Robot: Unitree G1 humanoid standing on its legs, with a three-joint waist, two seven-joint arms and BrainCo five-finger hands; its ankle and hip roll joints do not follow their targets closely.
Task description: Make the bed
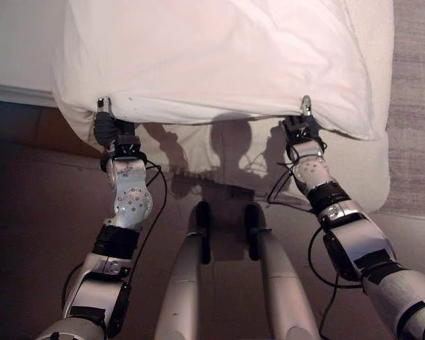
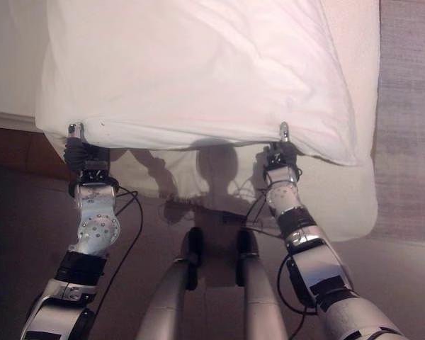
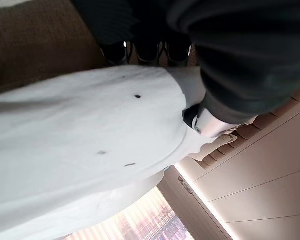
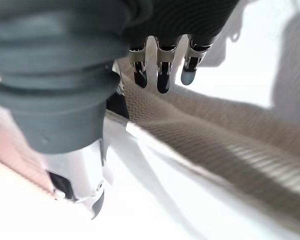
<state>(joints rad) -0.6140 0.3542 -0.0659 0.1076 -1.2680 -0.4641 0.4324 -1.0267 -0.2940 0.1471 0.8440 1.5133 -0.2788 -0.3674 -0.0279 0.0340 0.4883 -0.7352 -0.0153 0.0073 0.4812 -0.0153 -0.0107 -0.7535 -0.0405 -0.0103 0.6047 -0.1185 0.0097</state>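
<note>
Left eye view showed both arms reaching forward to the near edge of a white duvet (image 1: 219,57) raised over the bed (image 1: 372,180). Left hand (image 1: 108,126) held the duvet's near left corner, right hand (image 1: 302,126) was open at the near edge further right, the 2 hands well apart. The duvet hung as a broad, lightly wrinkled sheet between them, its lower edge nearly straight, casting shadows on the cream bed cover below. A carpet (image 1: 414,106) lay to the right of the bed, dark floor (image 1: 35,212) to the left.

Left wrist view: fingers (image 3: 142,50) curled under the white fabric edge with the thumb (image 3: 207,122) pressed on the other side, so the hand was pinching the duvet. A few small dark specks marked the cloth there.

Right wrist view: fingers (image 4: 162,75) bent down onto a textured grey-beige cloth layer with white duvet fabric beside the thumb (image 4: 85,195); the hand was open at the duvet edge.
</note>
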